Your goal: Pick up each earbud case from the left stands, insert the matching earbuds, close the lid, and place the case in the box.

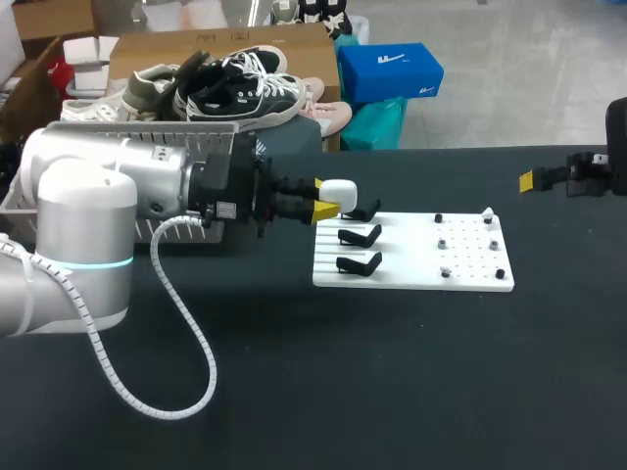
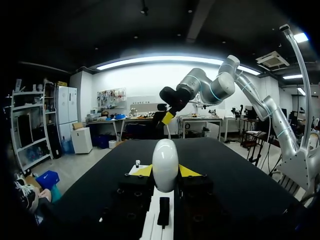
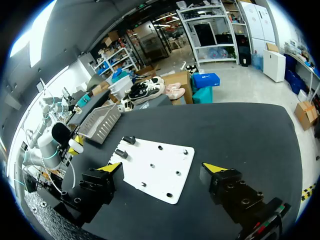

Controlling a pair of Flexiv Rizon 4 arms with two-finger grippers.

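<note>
My left gripper [image 1: 326, 198] is shut on a white earbud case [image 1: 340, 189], holding it at the left edge of the white board [image 1: 411, 279], just above the rearmost of three black stands [image 1: 361, 236]. In the left wrist view the rounded case [image 2: 165, 165] stands upright between the yellow tips of the left gripper [image 2: 166, 171]. One small earbud sits on a peg on the board's right half. My right gripper [image 3: 164, 167] hangs open and empty high over the table to the right of the board. In the head view my right gripper [image 1: 534, 180] is at the far right edge.
A grey perforated basket [image 1: 220, 125] stands on the table behind my left arm; the right wrist view shows the basket [image 3: 100, 122] beyond the board. My left arm's white cable [image 1: 186, 323] loops over the black tabletop in front.
</note>
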